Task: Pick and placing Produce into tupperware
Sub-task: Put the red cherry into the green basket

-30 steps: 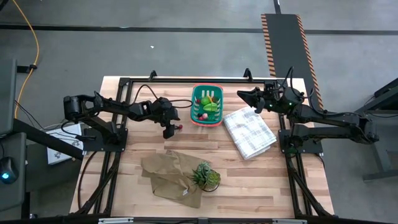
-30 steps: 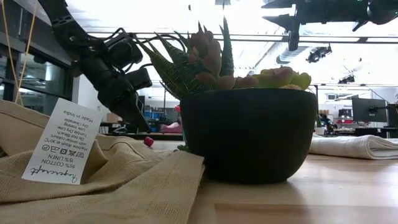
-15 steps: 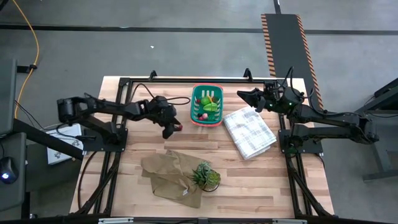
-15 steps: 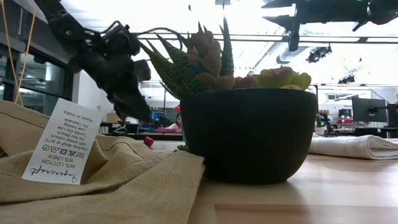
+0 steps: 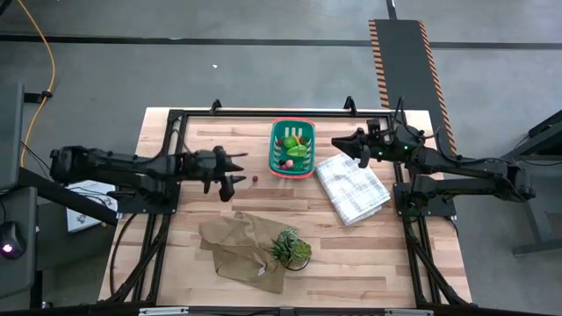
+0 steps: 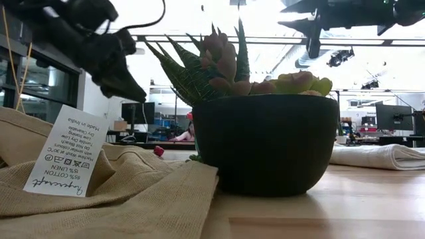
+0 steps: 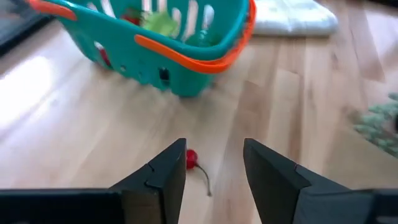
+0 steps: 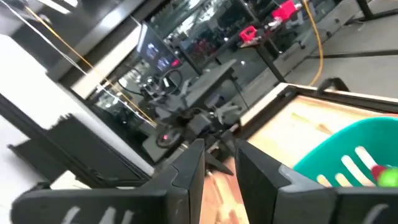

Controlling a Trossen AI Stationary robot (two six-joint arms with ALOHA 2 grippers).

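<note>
A small red cherry with a stem [image 7: 191, 158] [image 5: 255, 179] lies on the bare wood, just short of the teal basket [image 5: 303, 172] [image 7: 186, 74]. Light green, dark green and red produce [image 5: 297, 151] sits inside the basket. My left gripper [image 5: 239, 168] [image 7: 214, 162] is open and hovers left of the cherry, pointing at it; in the left wrist view the cherry shows next to one fingertip and touches neither finger. My right gripper [image 5: 336, 142] [image 8: 217, 163] is open, in the air to the right of the basket, above the far end of the white cloth.
A white checked folded cloth [image 5: 351, 186] lies right of the basket. A tan linen cloth [image 5: 235, 247] and a potted spiky plant [image 5: 290, 247] sit near the table's near edge. Bare wood lies between the cherry and the tan cloth.
My left gripper has drawn back toward the table's left edge and risen, turning slightly but still slanting down toward the cherry. The cherry has stayed where it lay. My right gripper has shifted slightly toward the basket.
</note>
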